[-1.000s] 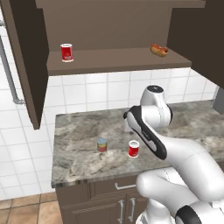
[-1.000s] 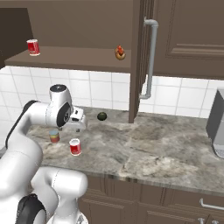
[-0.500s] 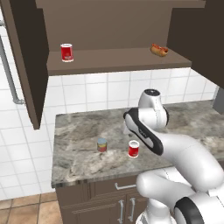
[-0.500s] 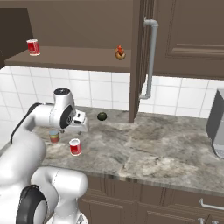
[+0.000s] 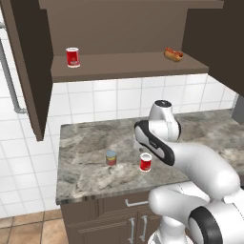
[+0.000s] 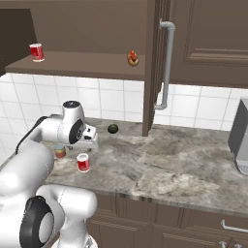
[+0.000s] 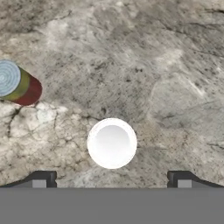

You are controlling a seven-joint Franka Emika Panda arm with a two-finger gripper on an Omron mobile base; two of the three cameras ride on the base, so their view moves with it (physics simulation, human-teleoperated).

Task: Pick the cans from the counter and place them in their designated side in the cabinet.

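Red can (image 5: pixel 146 162) with white rim and white top, upright on the marbled counter (image 5: pixel 86 143), straight below the gripper (image 7: pixel 111 181) with jaws spread wide, holding nothing. Shorter blue-grey-topped can (image 7: pixel 17 83) with orange-red lower band nearby. Another red can (image 5: pixel 72 56) on the cabinet (image 5: pixel 124 64) shelf.

A rendered home kitchen is showing here: a marbled stone bench (image 5: pixel 86 143) is running beneath white wall tiles (image 5: pixel 109 100), a dark wooden cabinet (image 6: pixel 193 43) is hanging at twelve o'clock, and brown drawers (image 5: pixel 119 205) are sitting at six o'clock.
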